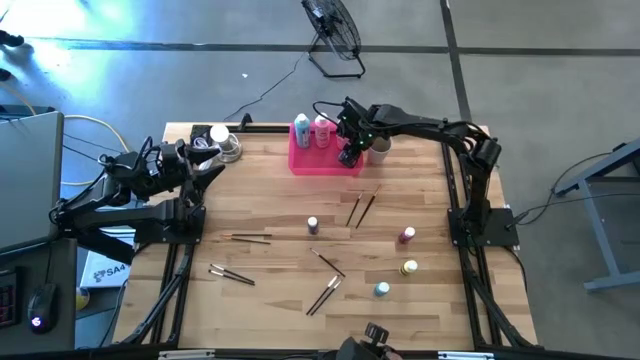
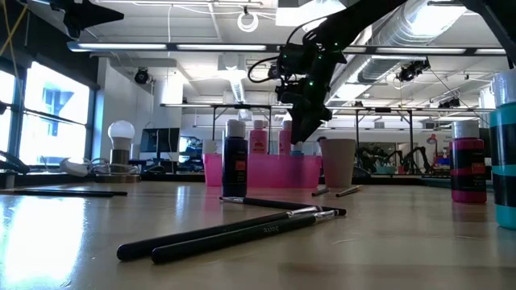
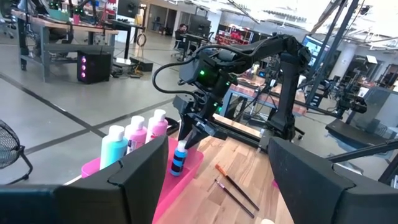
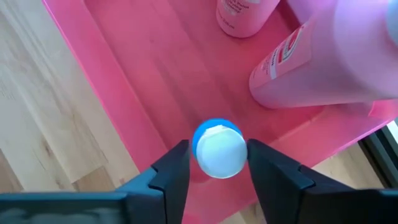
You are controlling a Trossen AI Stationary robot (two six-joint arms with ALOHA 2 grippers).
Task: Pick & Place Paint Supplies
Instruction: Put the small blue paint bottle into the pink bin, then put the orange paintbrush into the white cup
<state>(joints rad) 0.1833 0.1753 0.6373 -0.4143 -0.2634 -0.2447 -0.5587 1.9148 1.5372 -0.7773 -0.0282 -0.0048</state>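
A tiny blue bottle with a white cap (image 4: pixel 217 149) stands upright in the bright pink tray (image 1: pixel 325 165), near its right end (image 3: pixel 179 158). My right gripper (image 4: pixel 217 163) points steeply down over it, open, one finger on each side of the cap, with thin gaps showing. A teal bottle (image 1: pixel 301 130) and pink bottles (image 1: pixel 322 128) stand at the tray's far side. On the table stand tiny purple (image 1: pixel 313 225), dark red (image 1: pixel 406 236), yellow (image 1: pixel 409 268) and teal (image 1: pixel 381 290) bottles. My left gripper (image 3: pixel 217 180) waits open at the table's far left.
Thin paintbrushes lie scattered: a pair (image 1: pixel 362 207) near the tray, a pair at centre left, others (image 1: pixel 230 274) (image 1: pixel 325 293) toward the near edge. A pale beige cup (image 1: pixel 380 148) stands just right of the tray. A light bulb (image 1: pixel 222 140) sits at the far left corner.
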